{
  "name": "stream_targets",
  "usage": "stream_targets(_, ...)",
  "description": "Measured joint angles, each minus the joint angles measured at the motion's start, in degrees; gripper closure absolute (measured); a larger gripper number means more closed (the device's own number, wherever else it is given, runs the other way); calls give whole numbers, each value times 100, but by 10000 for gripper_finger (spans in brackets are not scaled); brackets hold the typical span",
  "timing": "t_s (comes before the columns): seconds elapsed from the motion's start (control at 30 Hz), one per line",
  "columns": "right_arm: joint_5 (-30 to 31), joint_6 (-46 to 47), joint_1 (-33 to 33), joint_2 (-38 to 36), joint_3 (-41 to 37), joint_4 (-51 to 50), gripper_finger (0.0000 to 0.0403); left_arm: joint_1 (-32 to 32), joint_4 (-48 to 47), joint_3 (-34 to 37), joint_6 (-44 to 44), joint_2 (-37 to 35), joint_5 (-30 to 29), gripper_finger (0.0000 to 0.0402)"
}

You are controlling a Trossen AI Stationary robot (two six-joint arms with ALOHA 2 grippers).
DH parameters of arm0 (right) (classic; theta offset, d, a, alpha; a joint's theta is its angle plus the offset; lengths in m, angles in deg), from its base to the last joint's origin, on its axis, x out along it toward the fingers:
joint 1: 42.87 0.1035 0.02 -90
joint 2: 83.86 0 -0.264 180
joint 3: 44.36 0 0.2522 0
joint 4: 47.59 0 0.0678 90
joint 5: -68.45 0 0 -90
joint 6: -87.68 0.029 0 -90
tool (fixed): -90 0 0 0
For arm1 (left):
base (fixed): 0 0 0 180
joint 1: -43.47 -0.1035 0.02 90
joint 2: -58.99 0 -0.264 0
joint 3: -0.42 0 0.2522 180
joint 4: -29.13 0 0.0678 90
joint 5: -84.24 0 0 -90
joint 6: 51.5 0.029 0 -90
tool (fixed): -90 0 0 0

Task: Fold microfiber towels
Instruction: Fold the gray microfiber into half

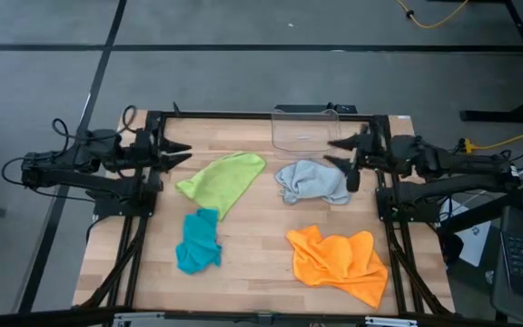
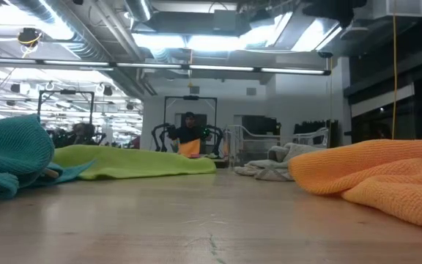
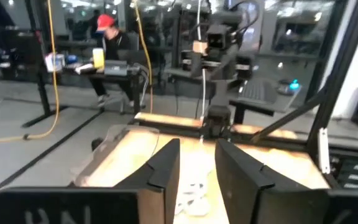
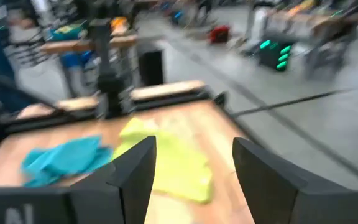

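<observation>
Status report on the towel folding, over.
Left gripper and right gripper open, empty, at table edges. Green towel, grey towel, teal towel, orange towel all unfolded. Clear bin behind, not obstructing.

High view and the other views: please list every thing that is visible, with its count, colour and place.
lime green towel: one, lime green, lying loosely at the far left-centre of the table
light grey towel: one, light grey, crumpled, far right-centre, near the right gripper
teal blue towel: one, teal blue, bunched, near left
orange towel: one, orange, rumpled, near right
clear plastic bin: one, transparent, at the far edge of the table
table: one, light wood with a dark frame
person: one, red cap, seated at a desk in the room behind
left gripper: one, dark, over the far left edge, partly open, empty
right gripper: one, dark, far right, beside the grey towel, open, empty
</observation>
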Motion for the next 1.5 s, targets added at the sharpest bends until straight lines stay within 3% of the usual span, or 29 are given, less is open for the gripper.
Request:
stream_targets(0.1,-388,107,2,439,-11,4,187,1,35,0,-32,245,28,300)
stream_targets(0.33,-562,122,1,1477,-13,-219,187,1,168,0,-400,829,70,302)
stream_targets(0.77,-2025,-42,143,3139,-17,-96,187,1,144,0,-449,1720,72,304)
stream_targets(1.17,-1987,-196,295,4357,-17,607,187,102,418,0,-482,3006,-28,304)
stream_targets(1.5,-1025,93,295,5114,-17,609,187,156,1025,0,-499,4035,-164,304)
